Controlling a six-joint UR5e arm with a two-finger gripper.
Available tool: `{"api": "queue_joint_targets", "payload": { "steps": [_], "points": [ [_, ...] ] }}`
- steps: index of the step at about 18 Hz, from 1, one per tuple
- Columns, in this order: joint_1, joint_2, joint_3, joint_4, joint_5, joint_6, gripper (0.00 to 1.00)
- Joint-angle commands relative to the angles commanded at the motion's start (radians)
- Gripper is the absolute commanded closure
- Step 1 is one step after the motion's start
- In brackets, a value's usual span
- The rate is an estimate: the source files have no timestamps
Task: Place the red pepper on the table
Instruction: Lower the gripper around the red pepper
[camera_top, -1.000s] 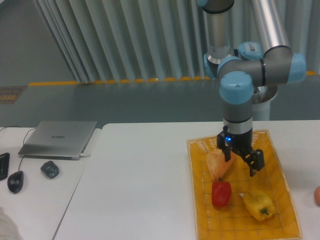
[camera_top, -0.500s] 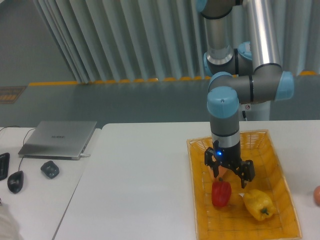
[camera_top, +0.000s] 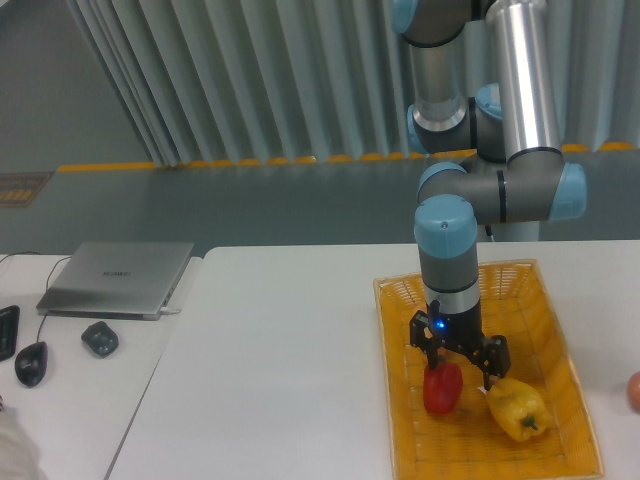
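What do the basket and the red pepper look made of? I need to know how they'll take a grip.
The basket looks like woven wicker or cane, matte yellow, with a ribbed weave along its rim. The red pepper has a smooth glossy skin with a highlight; real or plastic, the picture can't settle.

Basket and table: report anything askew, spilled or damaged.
Nothing stands out. The red pepper and yellow pepper lie inside the basket, unspilled. The end effector hangs open over the red pepper. The table shows no mess.
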Motion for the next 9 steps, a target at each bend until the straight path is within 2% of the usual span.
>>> {"api": "queue_joint_targets", "payload": {
  "steps": [9],
  "points": [
    [-0.028,-0.008,0.003,0.0,-0.003,-0.029,0.0]
  ]
}}
